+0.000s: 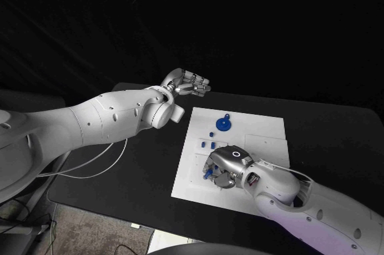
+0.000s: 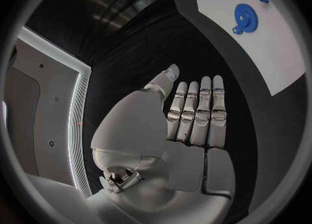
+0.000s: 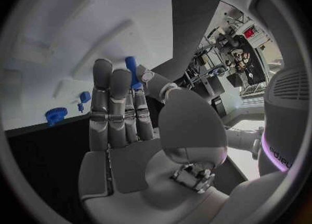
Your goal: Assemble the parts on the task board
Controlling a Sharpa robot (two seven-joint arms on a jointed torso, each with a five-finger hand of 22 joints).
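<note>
Right at my right hand [image 1: 226,167], I pinch a small blue plastic peg [image 3: 132,72] over the white task board [image 1: 264,149]; blue gear [image 1: 224,123] lies beyond, unassembled. Left hand [image 1: 187,83] hangs released.

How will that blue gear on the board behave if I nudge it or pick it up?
The blue gear looks rigid and probably light. It lies flat on the task board, so a nudge should slide it, not roll it. Its thin toothed rim may be awkward for fingers to lift off the smooth surface.
</note>
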